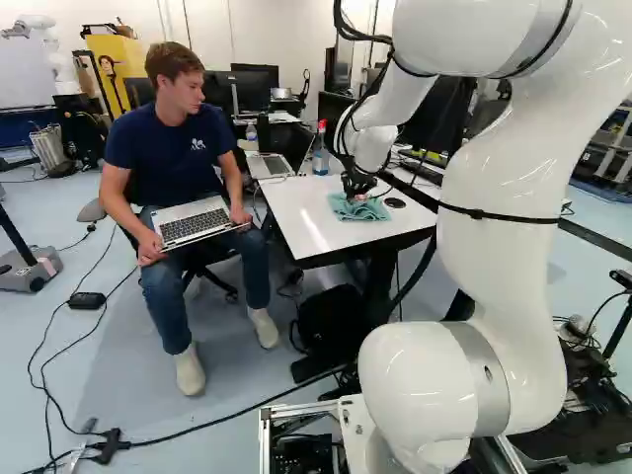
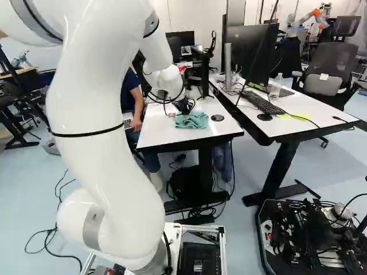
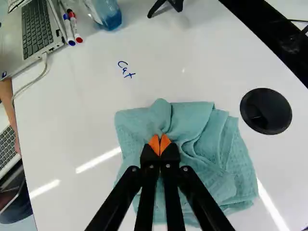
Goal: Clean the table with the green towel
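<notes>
Green towel [image 3: 219, 149] bunched on wht tbl [image 3: 72, 110]; grpr [image 2: 187, 109] fingers clamped on its fold.

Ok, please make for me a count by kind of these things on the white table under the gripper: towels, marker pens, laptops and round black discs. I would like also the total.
Towel: 1
Marker pens: 2 (blue marker, red marker)
Laptop: 1
Round black disc: 1
Total: 5

The underside of the green towel [image 3: 216, 166] is hidden; the wrist view crops the bottle [image 3: 108, 15].
</notes>
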You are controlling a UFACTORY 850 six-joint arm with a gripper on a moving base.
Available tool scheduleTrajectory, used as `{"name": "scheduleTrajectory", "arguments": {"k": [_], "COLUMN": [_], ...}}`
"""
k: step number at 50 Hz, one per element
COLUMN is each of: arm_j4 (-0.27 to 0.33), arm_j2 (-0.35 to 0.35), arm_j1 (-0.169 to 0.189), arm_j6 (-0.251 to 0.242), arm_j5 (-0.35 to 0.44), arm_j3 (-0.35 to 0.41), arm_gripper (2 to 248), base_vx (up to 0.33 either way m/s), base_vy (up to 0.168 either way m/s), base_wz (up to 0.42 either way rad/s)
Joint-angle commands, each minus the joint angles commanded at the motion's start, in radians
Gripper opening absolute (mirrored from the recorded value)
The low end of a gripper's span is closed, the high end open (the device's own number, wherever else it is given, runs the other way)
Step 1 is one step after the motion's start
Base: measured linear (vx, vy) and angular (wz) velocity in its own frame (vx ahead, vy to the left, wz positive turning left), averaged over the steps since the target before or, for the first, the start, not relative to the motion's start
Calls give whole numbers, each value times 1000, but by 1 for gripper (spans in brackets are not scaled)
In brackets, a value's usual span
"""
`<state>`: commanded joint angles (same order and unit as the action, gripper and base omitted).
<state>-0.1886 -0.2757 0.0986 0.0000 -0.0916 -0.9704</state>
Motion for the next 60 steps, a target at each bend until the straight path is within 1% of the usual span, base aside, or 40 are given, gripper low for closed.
{"name": "scheduleTrajectory", "arguments": {"k": [17,37,43,51,60], "arm_j4": [0,0,0,0,0], "arm_j2": [67,126,143,175,200], "arm_j1": [-31,-35,-40,-56,-83], "arm_j6": [0,0,0,0,0], "arm_j5": [0,0,0,0,0], "arm_j3": [59,77,94,128,155], "arm_gripper": [22,22,22,22,22], "base_vx": [0,0,0,0,0], "base_vy": [0,0,0,0,0], "base_wz": [0,0,0,0,0]}}
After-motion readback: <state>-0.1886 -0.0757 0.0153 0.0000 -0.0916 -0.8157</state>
